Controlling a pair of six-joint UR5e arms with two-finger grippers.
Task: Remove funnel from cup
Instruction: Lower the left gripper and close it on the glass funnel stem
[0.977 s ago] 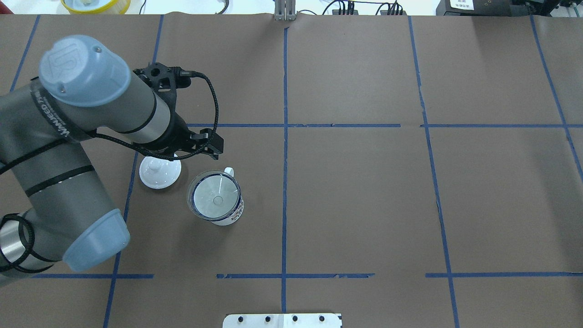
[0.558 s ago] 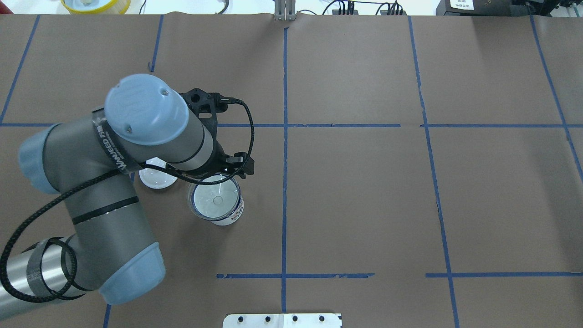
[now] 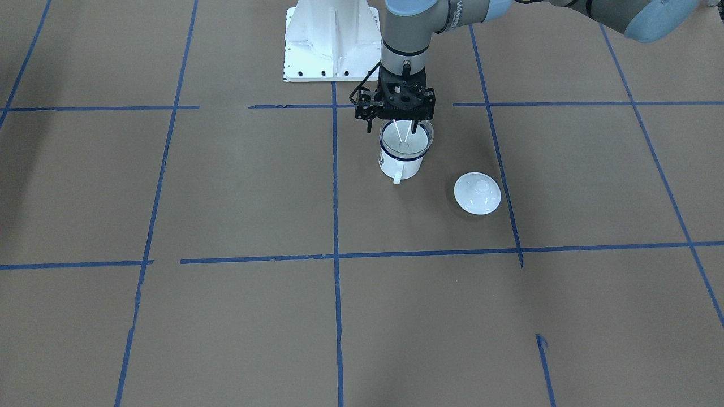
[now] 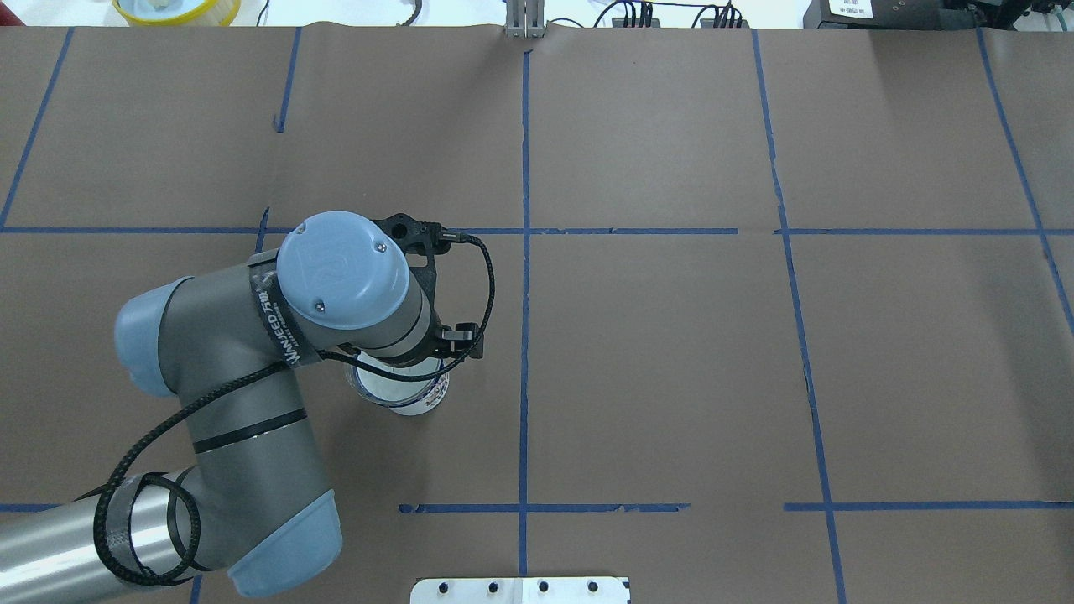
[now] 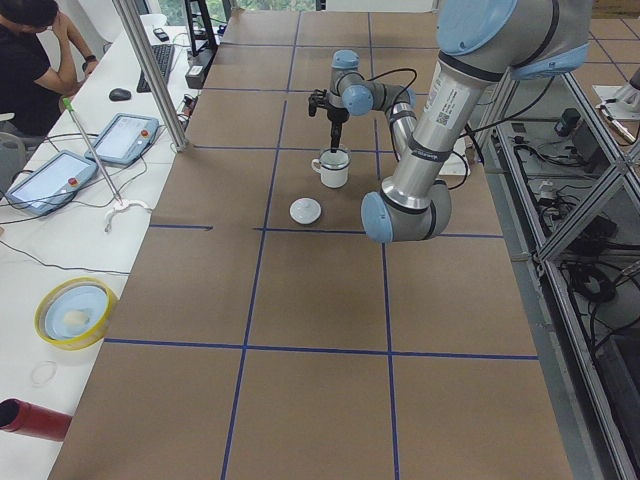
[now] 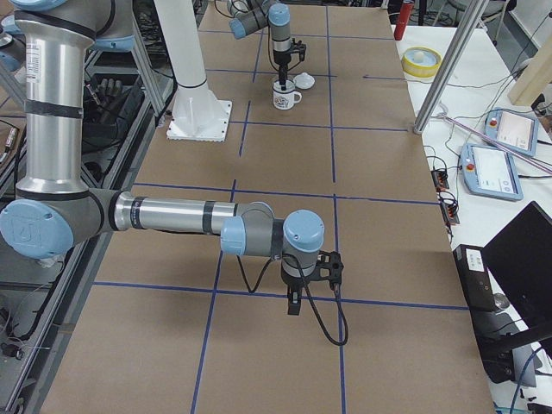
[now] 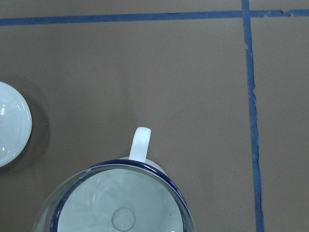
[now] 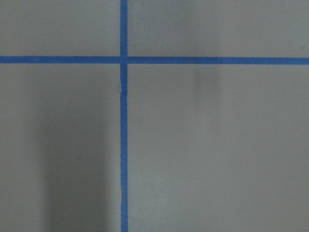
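The white enamel cup [image 3: 399,165] with a dark blue rim stands upright on the brown table, and the clear funnel [image 3: 405,141] sits in its mouth. Both show in the left wrist view, the funnel [image 7: 120,205] below the cup's handle [image 7: 141,142]. My left gripper [image 3: 393,126] hangs straight down just above the funnel's rim, its fingers apart and empty. In the overhead view my left wrist hides most of the cup [image 4: 422,401]. My right gripper [image 6: 293,308] points down over bare table far from the cup; I cannot tell whether it is open or shut.
A white round lid with a knob [image 3: 477,193] lies on the table beside the cup, apart from it. The white robot base plate [image 3: 331,39] stands behind the cup. Blue tape lines cross the brown paper. A yellow bowl [image 5: 75,312] sits off the table.
My left arm has swung toward the robot and to the right, from behind the lid to directly over the cup. It now covers the lid and most of the cup in the overhead view.
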